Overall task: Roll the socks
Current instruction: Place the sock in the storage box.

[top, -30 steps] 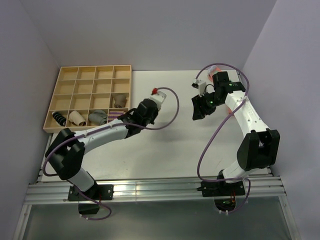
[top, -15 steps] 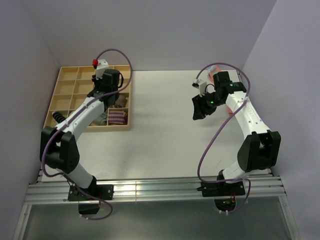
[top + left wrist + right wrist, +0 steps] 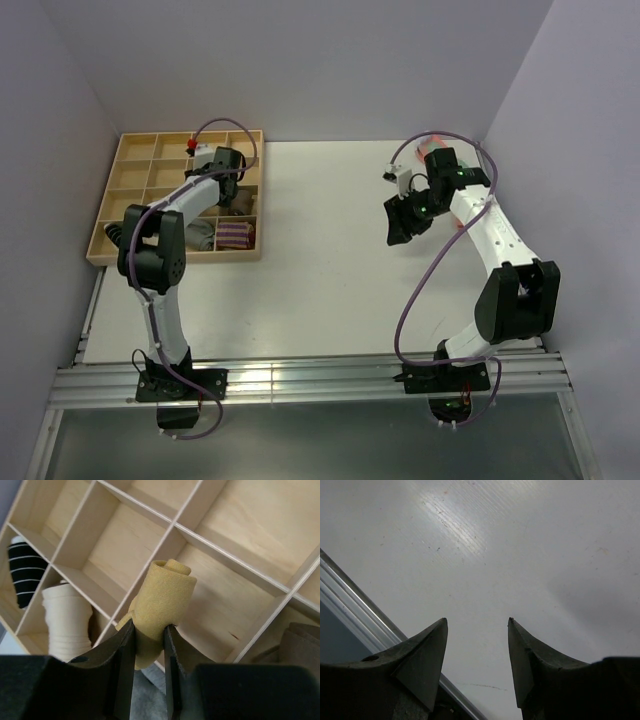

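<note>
I am holding the rolled yellow socks (image 3: 162, 597) clamped in the left pincer (image 3: 148, 626), hanging just above the compartments of the wooden tray (image 3: 235, 562). The right pincer (image 3: 477, 630) is hovering with its fingers apart over the bench (image 3: 520, 540).

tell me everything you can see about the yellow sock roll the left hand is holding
The yellow sock roll is mustard-coloured, fine-knit fabric wound into a tight, stubby bundle, with the spiral of its rolled end showing at the top. It stands roughly upright, leaning a little. Its lower part is pinched between the two dark fingers of the left hand, which bulge the cloth slightly. It hangs over a divider of the wooden compartment tray; whether it touches the wood cannot be told.
</note>
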